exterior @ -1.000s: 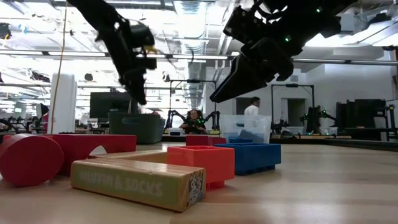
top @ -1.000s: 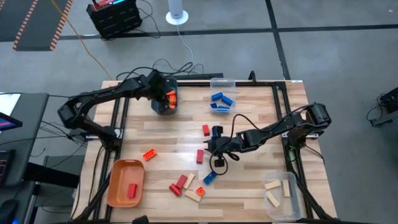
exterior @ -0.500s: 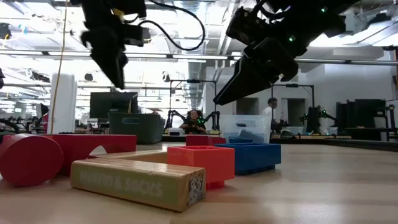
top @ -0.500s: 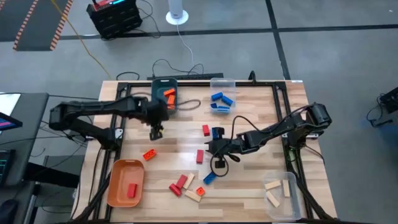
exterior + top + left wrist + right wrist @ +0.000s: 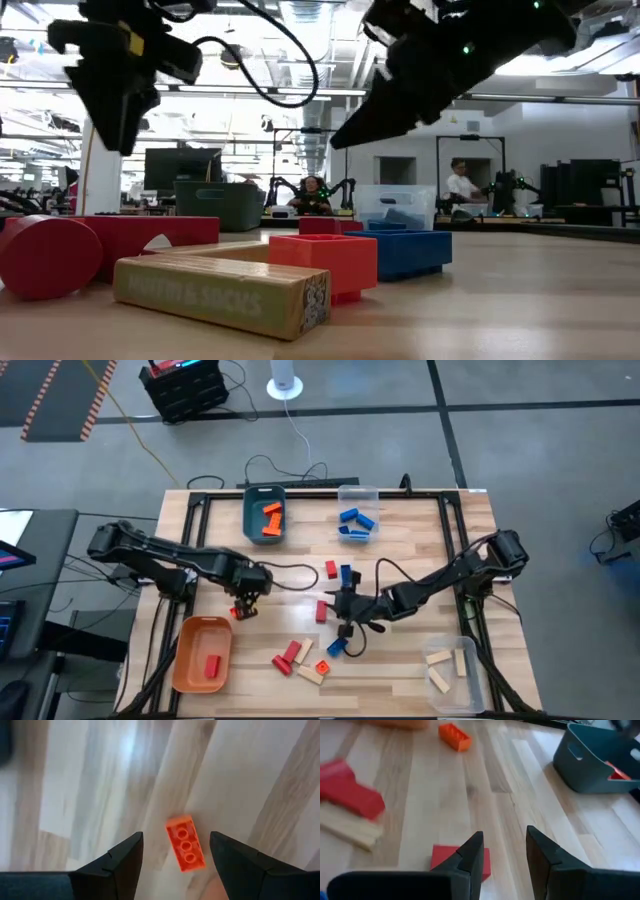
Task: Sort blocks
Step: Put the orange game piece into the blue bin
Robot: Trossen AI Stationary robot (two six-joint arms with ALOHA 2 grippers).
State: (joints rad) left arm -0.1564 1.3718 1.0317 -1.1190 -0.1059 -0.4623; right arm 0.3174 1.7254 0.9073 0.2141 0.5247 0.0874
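A: Where does the left arm sit?

B: In the high view it stretches from the table's left edge toward the middle, and the left gripper (image 5: 243, 606) hangs right over an orange block (image 5: 240, 610) at centre left. Its wrist view shows that studded orange block (image 5: 185, 843) lying flat on the wood between the two dark fingers (image 5: 118, 862), which stand apart and touch nothing.

A: And the right arm?

B: It reaches in from the right edge, bent low across the table. The right gripper (image 5: 343, 622) is just right of a red block (image 5: 322, 610) at the centre. Its fingers (image 5: 471, 855) are parted with nothing between them; a red block (image 5: 444, 859) lies just ahead of them.

A: What does the top view give that the others lack?

B: The sorting. The teal bin (image 5: 250, 520) at upper centre holds orange blocks, the clear bin (image 5: 374, 495) beside it holds blue blocks (image 5: 355, 522), the orange bin (image 5: 186, 652) at lower left holds one red block, and the clear bin (image 5: 469, 691) at lower right holds pale wooden blocks (image 5: 440, 665). Loose blocks (image 5: 300, 658) in red, blue and wood lie at lower centre.

A: And the low view?

B: It shows both grippers raised clear of the table, and the room behind, with two people far off. Nearest the camera a wooden block (image 5: 222, 287) carries printing; the letters look like "& SOCKS", the first word being too blurred to read.
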